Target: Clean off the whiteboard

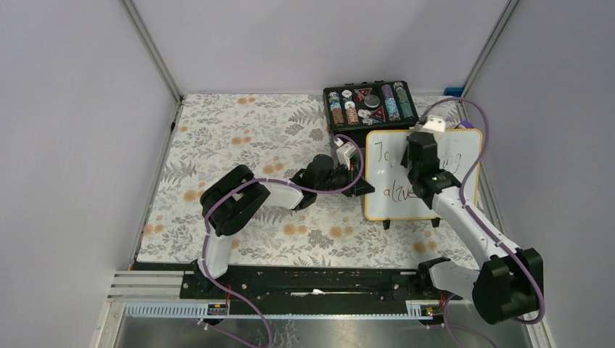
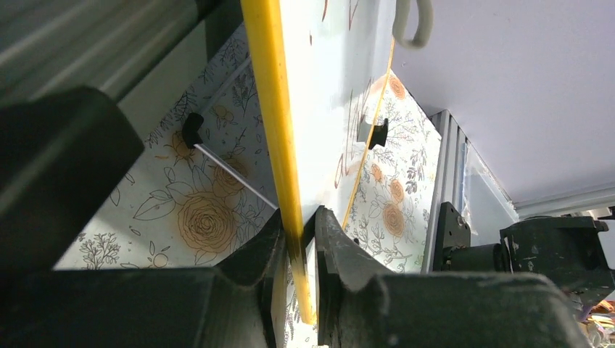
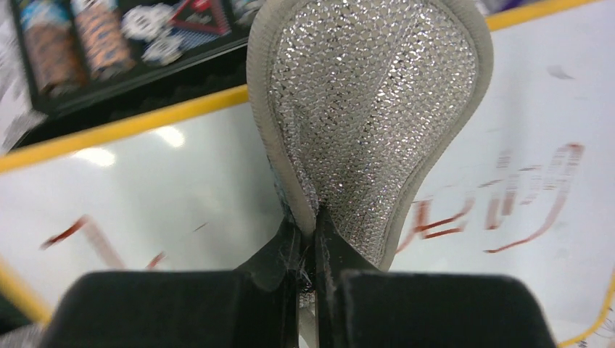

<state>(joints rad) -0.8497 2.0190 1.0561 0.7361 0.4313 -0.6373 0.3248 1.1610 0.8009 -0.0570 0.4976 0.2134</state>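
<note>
A tablecloth (image 1: 239,138) printed with grey ferns and orange blossoms covers the table, enclosed by plain lilac walls (image 1: 72,109) with slim aluminium posts in the corners. At the far right sits an open black case (image 1: 370,103) of coloured chips. The whiteboard (image 1: 461,156) lies just in front of it, on the right side of the cloth. It is a glossy white rectangle with rounded corners, a thin yellow-orange frame (image 2: 279,145) and small black feet (image 1: 386,224), one on a thin metal rod (image 2: 232,177). It carries smeared red handwriting (image 3: 522,210) above and below.

The left gripper (image 2: 301,225) is pinched narrow on the board's left frame edge, its matte black fingers either side of the yellow strip. The right gripper (image 3: 313,232) is over the board's upper part, clamped tight on a wiping pad (image 3: 370,109) – a rounded, teardrop-shaped piece of glittering silver mesh with a soft grey rim – which fans out over the white surface near the top edge
</note>
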